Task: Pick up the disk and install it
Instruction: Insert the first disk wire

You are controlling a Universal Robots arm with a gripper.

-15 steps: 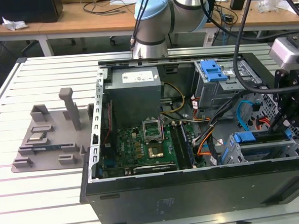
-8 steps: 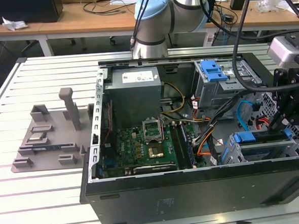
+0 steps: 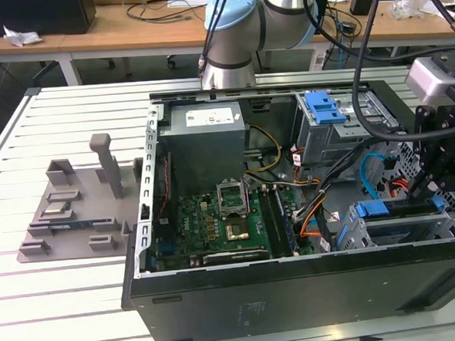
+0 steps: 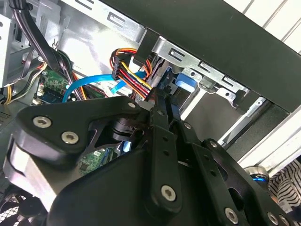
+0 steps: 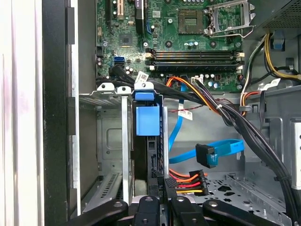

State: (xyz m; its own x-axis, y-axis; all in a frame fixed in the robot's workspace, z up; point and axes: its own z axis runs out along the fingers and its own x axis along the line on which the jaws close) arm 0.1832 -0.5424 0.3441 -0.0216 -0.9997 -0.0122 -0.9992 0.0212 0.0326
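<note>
Disk [image 5: 146, 136] seated edge-up in the drive cage [image 5: 101, 141], long axis running from 12 to 6 o'clock in the first wrist view, blue rail tab at 12. Gripper [image 5: 162, 197] at 6, fingers closed together against its near end. In the exterior view, same disk [image 3: 404, 208] lying lengthwise at 3 o'clock inside the computer case [image 3: 297, 298].

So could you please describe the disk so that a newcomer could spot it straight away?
Find the open computer case and go to the metal drive cage in its front corner, at the exterior view's right. The disk stands on edge in the cage, by the tool; its blue rails distinguish it from the empty slots alongside.
</note>
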